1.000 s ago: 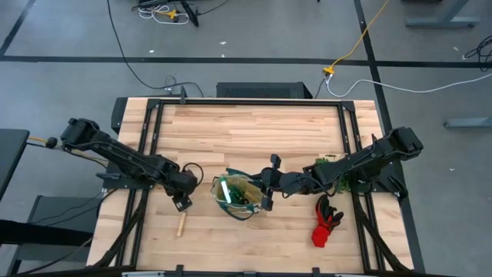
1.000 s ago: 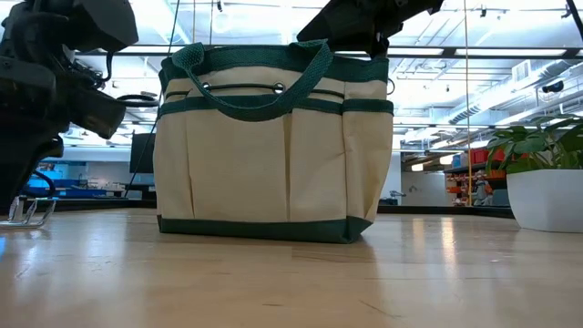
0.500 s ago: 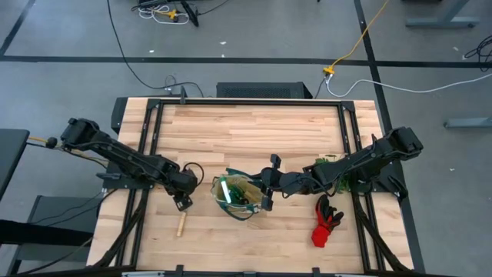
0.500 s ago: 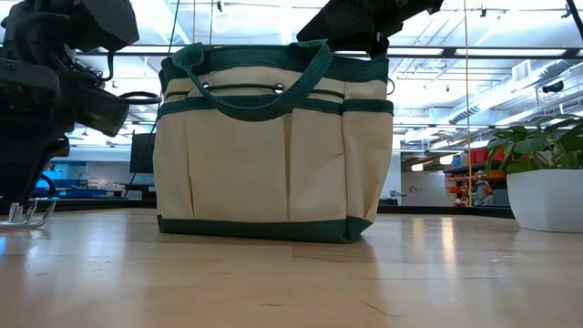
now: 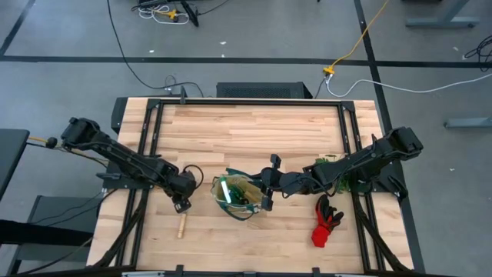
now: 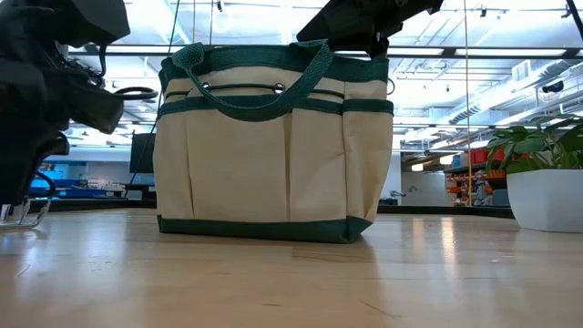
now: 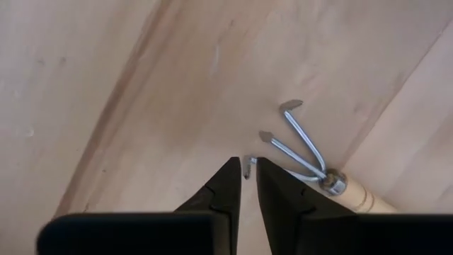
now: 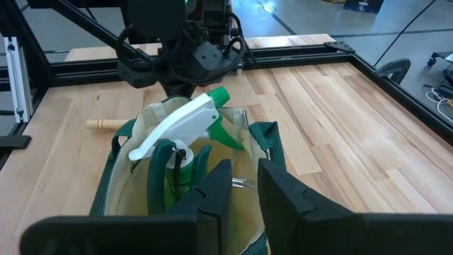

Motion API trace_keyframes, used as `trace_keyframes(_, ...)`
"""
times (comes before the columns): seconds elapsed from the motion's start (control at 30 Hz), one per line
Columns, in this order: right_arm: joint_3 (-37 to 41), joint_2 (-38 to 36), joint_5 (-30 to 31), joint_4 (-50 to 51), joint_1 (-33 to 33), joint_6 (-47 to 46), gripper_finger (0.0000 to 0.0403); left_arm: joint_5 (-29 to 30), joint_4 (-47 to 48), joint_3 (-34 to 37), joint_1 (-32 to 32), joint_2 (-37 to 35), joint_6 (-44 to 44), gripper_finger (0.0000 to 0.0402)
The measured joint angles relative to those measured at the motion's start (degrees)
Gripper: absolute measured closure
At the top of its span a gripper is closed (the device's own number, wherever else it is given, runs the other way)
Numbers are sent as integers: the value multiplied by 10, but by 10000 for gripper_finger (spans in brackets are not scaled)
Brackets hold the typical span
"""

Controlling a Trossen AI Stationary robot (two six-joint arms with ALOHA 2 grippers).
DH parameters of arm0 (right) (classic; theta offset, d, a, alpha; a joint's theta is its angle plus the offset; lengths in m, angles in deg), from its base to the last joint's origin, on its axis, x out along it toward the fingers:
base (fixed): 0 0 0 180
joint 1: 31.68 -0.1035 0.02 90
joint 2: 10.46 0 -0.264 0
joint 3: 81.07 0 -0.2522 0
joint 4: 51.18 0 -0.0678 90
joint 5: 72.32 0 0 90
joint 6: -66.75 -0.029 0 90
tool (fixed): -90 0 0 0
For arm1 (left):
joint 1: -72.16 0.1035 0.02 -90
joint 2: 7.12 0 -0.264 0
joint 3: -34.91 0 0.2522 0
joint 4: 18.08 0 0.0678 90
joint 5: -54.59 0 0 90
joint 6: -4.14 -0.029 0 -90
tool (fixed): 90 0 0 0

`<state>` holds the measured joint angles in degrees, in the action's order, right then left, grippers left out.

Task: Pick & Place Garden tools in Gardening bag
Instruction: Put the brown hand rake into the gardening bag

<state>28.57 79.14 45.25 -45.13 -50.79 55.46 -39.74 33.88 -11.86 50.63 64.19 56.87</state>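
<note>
Left gripper, fingers narrowly parted, touches a mini rake prong near the bench's front edge; right gripper, fingers narrowly apart and empty, hovers over the gardening bag.

Overhead, table-level, right wrist — all share bag.

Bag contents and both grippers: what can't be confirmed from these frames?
- Bag interior: the low view shows only its outer wall; the right wrist view shows the spray bottle, but whatever lies under it is hidden.
- Rake: its handle is cut off by the left wrist view's edge and the left gripper.
- Right gripper: not in doubt; it doesn't pinch the bag's rim.
- Gloves: too small for detail in the high view.
</note>
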Motion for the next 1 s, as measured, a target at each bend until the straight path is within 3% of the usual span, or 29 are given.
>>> trace_keyframes(0.2,0,0,0,0,0,0,332,6,0,0,-5,0,0,393)
trace_keyframes(1.0,0,0,0,0,0,0,332,20,52,-6,-6,-1,-5,400)
